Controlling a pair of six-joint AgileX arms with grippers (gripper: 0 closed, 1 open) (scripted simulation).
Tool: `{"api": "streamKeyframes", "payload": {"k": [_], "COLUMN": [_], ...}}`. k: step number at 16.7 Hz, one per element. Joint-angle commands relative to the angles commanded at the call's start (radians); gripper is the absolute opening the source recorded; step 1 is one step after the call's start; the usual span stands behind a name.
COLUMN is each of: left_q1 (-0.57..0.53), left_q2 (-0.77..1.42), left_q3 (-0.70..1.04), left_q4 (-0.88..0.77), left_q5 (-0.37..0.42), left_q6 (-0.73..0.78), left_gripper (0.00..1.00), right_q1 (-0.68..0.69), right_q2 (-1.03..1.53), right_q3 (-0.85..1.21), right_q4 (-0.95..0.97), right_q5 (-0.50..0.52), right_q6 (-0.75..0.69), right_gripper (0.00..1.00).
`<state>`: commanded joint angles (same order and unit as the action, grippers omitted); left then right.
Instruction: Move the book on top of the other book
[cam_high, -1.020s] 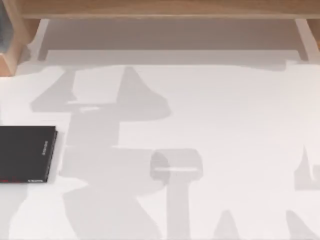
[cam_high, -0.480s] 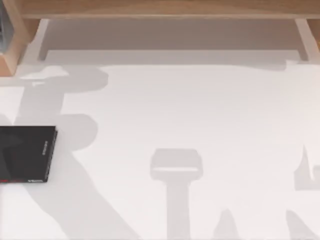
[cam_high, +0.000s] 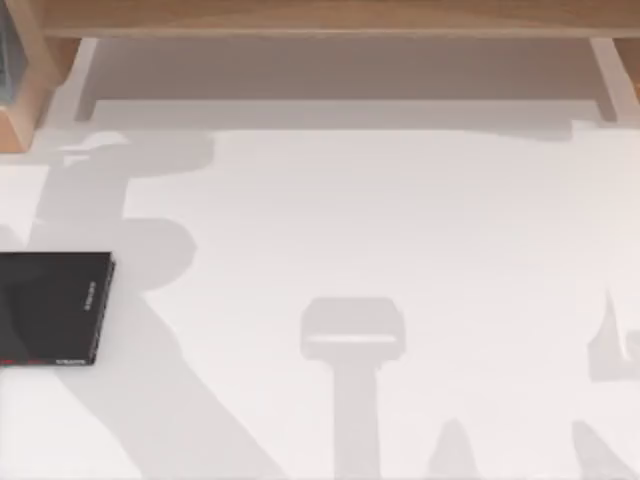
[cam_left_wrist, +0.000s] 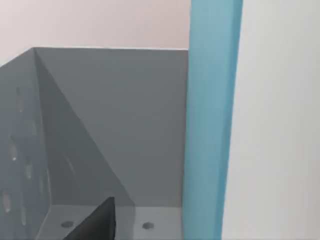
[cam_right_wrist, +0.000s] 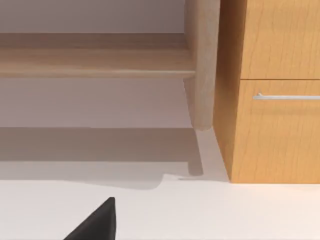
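With its shadow newly swung to the worktop's (cam_high: 400, 220) left, my left end effector, grip state undeterminable, faces the thick teal-blue book (cam_left_wrist: 210, 125) inside a grey holder (cam_left_wrist: 115, 115), far from the thin flat black book (cam_high: 50, 305).

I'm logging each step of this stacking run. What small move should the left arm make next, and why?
Probably ease the left gripper closer to the teal book, which stands upright inside a grey holder just ahead in the left wrist view and looks ungrasped. The black book waits flat at the table's left edge.
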<state>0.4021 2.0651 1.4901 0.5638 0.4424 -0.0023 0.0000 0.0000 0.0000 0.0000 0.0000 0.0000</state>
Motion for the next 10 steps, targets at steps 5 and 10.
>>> {"api": "streamKeyframes", "payload": {"k": [5,10], "left_q1": [-0.016,-0.016], "left_q2": [0.064,0.065], "left_q3": [0.098,0.1], "left_q4": [-0.034,-0.034], "left_q5": [-0.015,-0.015], "left_q6": [-0.001,-0.001], "left_gripper": [1.0,0.85], "right_q1": [0.0,0.0], "right_q2": [0.0,0.0], "right_q3": [0.0,0.0], "right_q4": [0.0,0.0], "right_q5": [0.0,0.0], "right_q6": [0.0,0.0], "right_gripper": [1.0,1.0]}}
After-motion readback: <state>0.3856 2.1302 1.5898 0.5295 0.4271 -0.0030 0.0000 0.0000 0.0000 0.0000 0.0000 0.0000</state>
